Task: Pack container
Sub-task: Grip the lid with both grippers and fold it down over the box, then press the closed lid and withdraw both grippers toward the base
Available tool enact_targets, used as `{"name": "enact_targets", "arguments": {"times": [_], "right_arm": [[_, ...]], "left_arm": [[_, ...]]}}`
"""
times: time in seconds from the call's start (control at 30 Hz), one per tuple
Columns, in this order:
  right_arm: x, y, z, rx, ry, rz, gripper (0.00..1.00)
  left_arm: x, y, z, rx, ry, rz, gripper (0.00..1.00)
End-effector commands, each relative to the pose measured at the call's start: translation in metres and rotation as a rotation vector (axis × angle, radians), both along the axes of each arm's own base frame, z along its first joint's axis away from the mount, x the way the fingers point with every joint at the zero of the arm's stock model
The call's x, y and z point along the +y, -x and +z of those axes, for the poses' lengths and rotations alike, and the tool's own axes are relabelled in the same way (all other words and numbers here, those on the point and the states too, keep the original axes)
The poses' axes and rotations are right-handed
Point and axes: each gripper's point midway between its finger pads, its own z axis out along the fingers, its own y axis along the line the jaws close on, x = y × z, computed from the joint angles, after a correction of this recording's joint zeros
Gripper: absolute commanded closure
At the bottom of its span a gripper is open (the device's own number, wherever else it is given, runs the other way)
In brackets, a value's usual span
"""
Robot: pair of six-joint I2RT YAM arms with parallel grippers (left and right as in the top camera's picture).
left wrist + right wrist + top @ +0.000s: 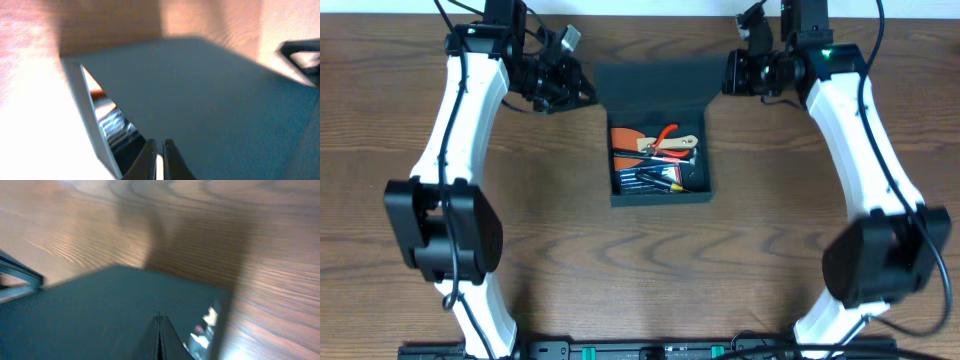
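The dark teal-black container [660, 198] sits at the table's middle. Its flap lid [653, 88] stands raised at the far side, and hand tools [658, 160] with orange and red handles lie inside. My left gripper [582, 92] is slightly open by the lid's left edge, and my right gripper [730, 75] is shut by its right edge. In the left wrist view, the slightly open left gripper [159, 143] points at the lid [200, 95], with tools [112, 122] showing under it. The right wrist view shows the shut right gripper [159, 316] over the lid [100, 310]. The lid's edge shows between the left gripper's fingers, and nothing between the right gripper's.
Brown wooden table [640, 280] surrounds the box on all sides. Both white arms reach in from the near edge, one along each side. A dark rail [650, 350] runs along the near edge.
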Motion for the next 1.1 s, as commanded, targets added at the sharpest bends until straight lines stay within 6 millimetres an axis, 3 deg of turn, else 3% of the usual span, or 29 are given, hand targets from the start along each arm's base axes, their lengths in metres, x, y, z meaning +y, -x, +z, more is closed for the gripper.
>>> {"name": "enact_targets", "arguments": {"times": [0.0, 0.2, 0.3, 0.6, 0.77, 1.07], "right_arm": [[-0.007, 0.015, 0.036, -0.19, 0.249, 0.049, 0.99], [-0.011, 0.037, 0.066, -0.255, 0.315, 0.034, 0.99], [-0.014, 0.043, 0.07, -0.253, 0.321, 0.027, 0.99], [-0.03, 0.071, 0.046, -0.118, 0.413, 0.058, 0.99], [-0.033, 0.086, 0.029, -0.046, 0.442, 0.1, 0.99], [-0.002, 0.116, -0.038, 0.089, 0.371, 0.226, 0.99]], "left_arm": [[0.007, 0.019, 0.021, -0.127, -0.13, -0.085, 0.94], [0.014, 0.044, 0.033, -0.133, -0.242, -0.104, 0.94], [0.015, 0.052, 0.038, -0.143, -0.276, -0.113, 0.94], [0.009, 0.08, 0.039, -0.077, -0.287, -0.172, 0.94], [-0.008, 0.096, 0.035, -0.083, -0.302, -0.271, 0.94], [-0.035, 0.097, -0.013, -0.164, -0.47, -0.384, 0.94]]}}
